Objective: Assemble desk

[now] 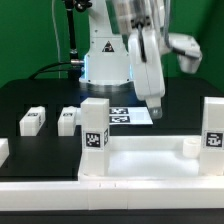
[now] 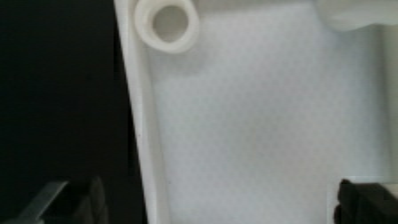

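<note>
The desk slab (image 1: 150,160) is a large white slab with a raised rim at the front of the table. Two square white legs with tags stand upright on it, one at the exterior view's left (image 1: 95,125) and one at the right (image 1: 213,125). A low round socket (image 1: 190,147) shows near the right leg. My gripper (image 1: 154,112) hangs over the slab's far edge, open and empty. In the wrist view the slab (image 2: 249,120) fills most of the frame with a round socket (image 2: 169,22). My gripper (image 2: 217,205) has its dark fingertips (image 2: 71,202) wide apart above the slab.
Two loose white legs (image 1: 32,120) (image 1: 68,119) lie on the black table at the exterior view's left, and another white piece (image 1: 3,150) shows at the left edge. The marker board (image 1: 128,116) lies behind the slab. The arm's base (image 1: 105,60) stands at the back.
</note>
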Robot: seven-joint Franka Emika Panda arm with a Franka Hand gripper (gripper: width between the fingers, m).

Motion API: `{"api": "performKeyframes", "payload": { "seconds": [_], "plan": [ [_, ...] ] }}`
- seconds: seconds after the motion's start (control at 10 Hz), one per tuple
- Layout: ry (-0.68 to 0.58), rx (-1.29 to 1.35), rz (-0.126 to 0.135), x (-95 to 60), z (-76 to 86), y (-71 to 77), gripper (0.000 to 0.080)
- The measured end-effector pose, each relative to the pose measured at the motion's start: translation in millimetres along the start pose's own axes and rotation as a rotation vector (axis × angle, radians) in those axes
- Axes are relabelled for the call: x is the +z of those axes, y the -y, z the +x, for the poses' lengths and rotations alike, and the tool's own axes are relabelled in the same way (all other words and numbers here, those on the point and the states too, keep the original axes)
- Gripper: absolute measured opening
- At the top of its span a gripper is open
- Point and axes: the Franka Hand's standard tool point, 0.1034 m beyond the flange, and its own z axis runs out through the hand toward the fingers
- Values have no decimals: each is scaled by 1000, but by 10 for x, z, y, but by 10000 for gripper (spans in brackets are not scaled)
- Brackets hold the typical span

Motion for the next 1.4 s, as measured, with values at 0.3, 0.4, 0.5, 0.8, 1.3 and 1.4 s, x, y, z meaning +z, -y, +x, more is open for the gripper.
{"api": "performKeyframes", "payload": {
  "seconds": [0.3,0.4,0.5,0.8,1.3,1.4],
  "plan": [
    [-60,-30,29,348,121,-118,649],
    [-82,-47,101,396,170,-105,649],
    [-85,-59,100,448,185,-165,649],
    [-84,-67,61,575,189,-200,649],
    [-81,-67,53,577,205,-194,394],
    [-81,-67,52,579,205,-196,227]
  ]
}}
